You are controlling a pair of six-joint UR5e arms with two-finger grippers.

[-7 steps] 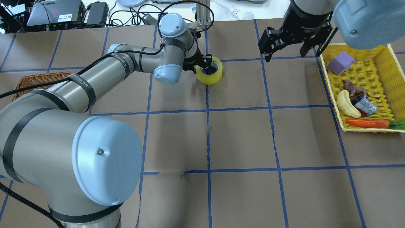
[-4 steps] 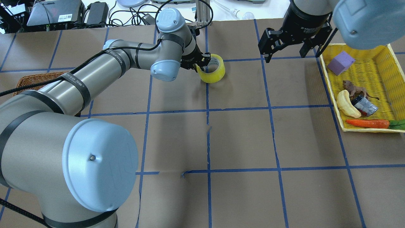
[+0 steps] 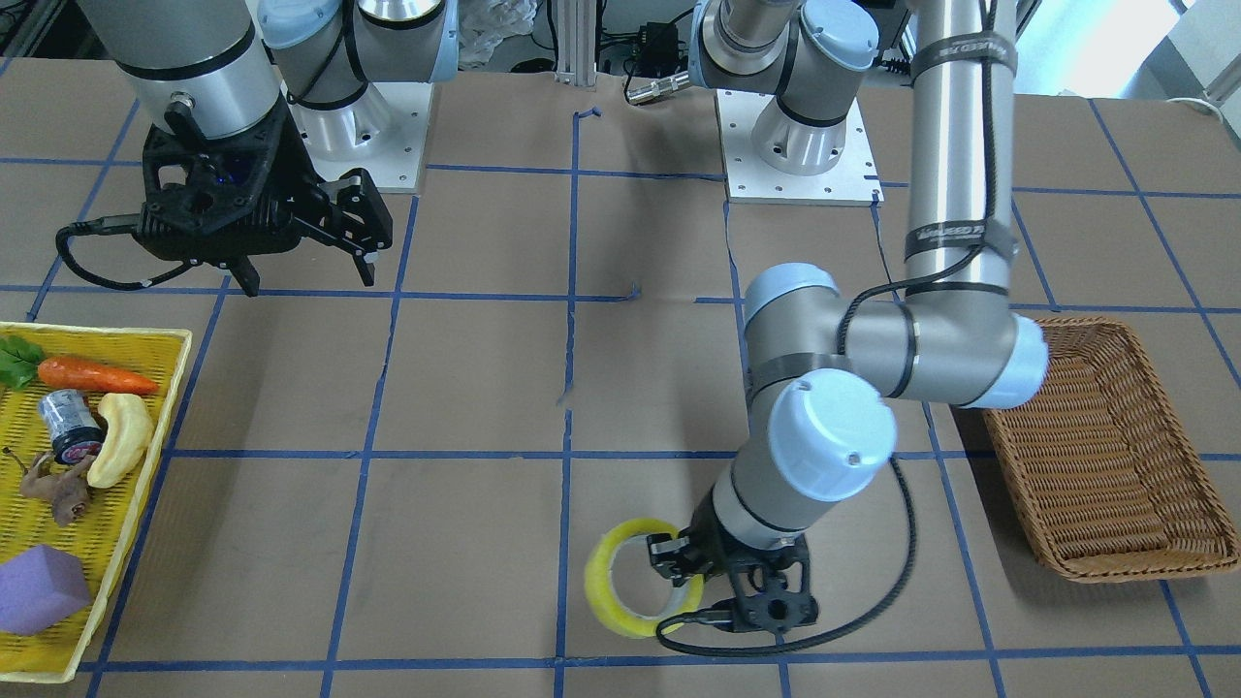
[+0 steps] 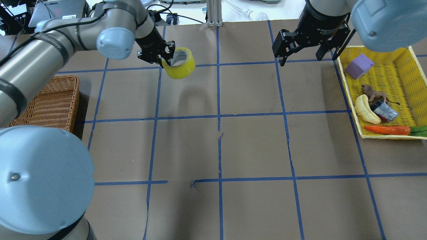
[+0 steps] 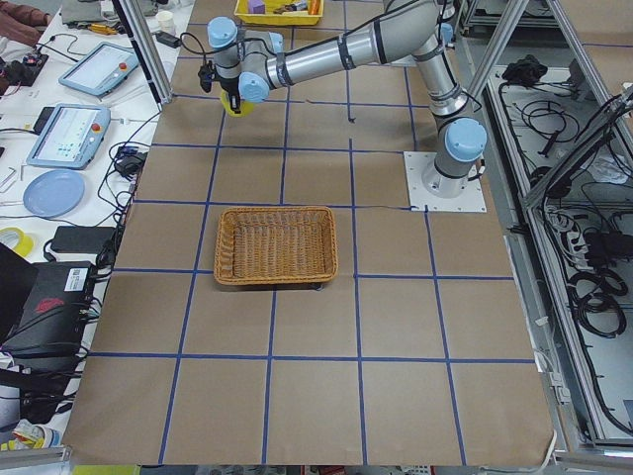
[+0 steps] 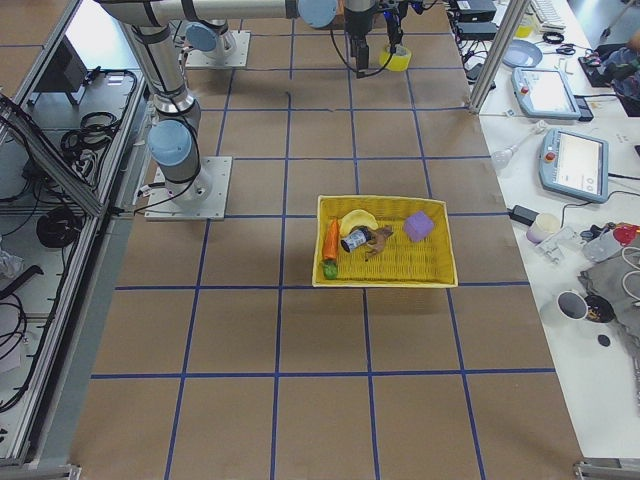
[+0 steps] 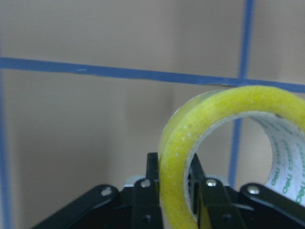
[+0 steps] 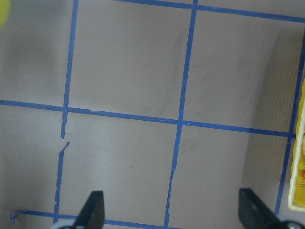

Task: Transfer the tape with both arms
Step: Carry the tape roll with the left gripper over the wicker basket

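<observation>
Above the counter (image 4: 253, 143), left claw (image 4: 164, 57) clamps the wall of the tape (image 4: 181, 65), now lifted clear and carried toward the robot's left; roll tilted, glossy translucent yellow, whitish core with green print. Right claw (image 4: 301, 57) spread wide, unmoved

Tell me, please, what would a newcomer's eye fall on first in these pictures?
The glossy yellow tape, pinched by its wall in the left gripper and held off the table at its far side. Next, the right gripper, hanging open and empty beside the yellow tray.
</observation>
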